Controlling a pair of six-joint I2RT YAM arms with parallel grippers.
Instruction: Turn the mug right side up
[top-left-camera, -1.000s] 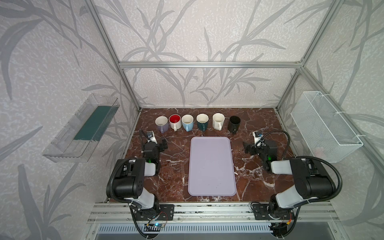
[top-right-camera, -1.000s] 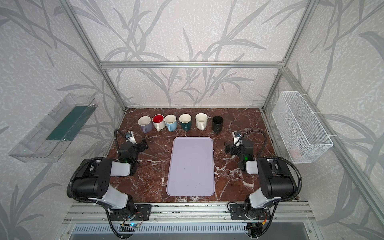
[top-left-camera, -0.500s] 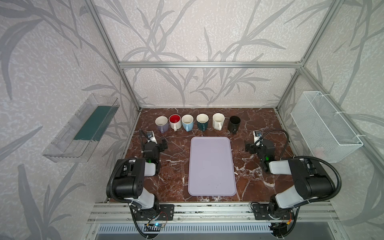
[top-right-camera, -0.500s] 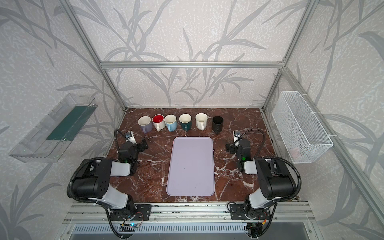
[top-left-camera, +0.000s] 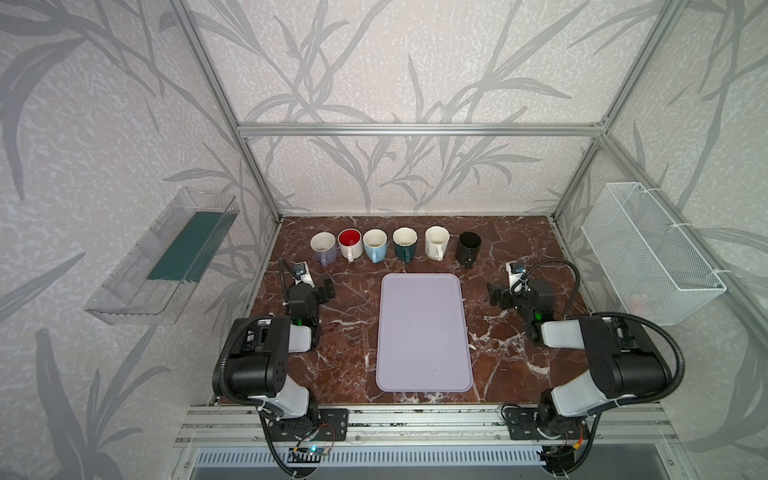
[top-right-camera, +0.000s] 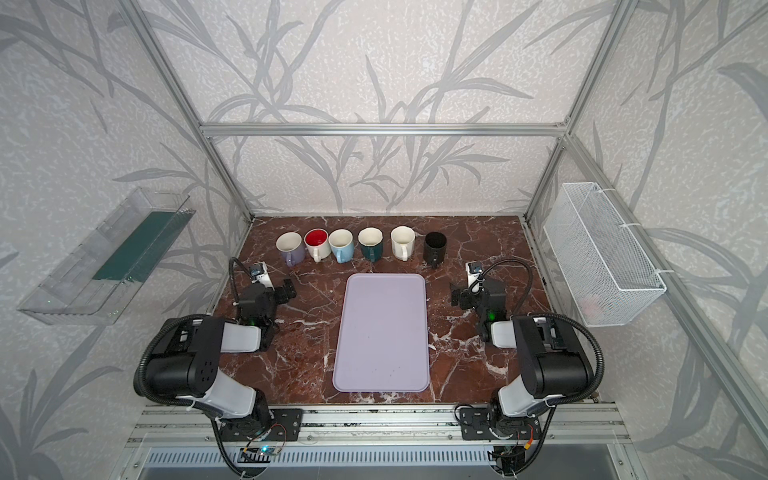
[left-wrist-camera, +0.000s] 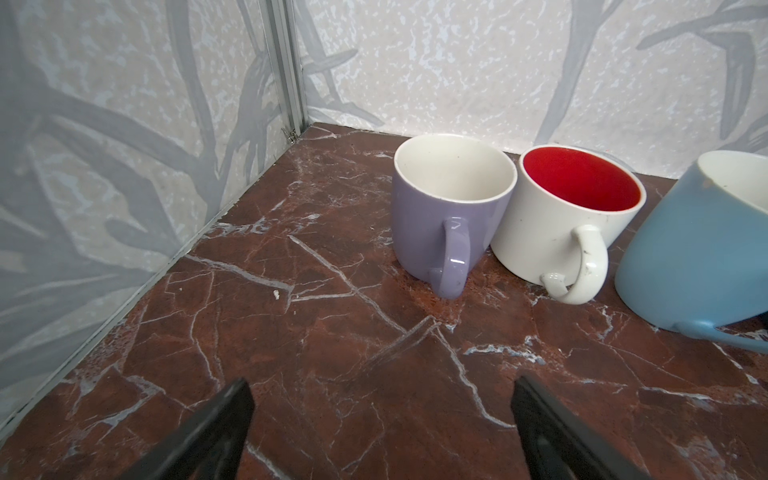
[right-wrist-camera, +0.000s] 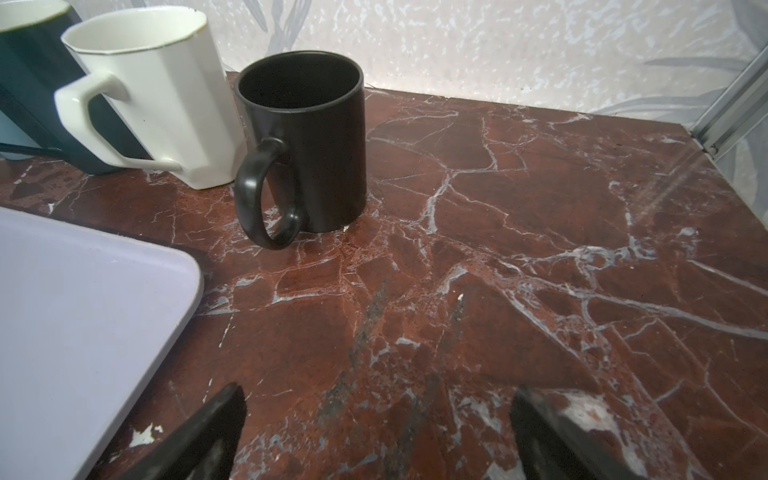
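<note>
Mug row at table back edge: all six upright. Left fingers, right fingers spread, empty. Seemingly done; avoid nudging row.

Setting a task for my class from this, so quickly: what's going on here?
Nothing is being handled right now. The left arm's fingers and the right arm's fingers are open and empty, one set on each side of the bare lilac tray. Behind it six mugs stand in a row, mouths up, from the purple mug to the black mug.
</note>
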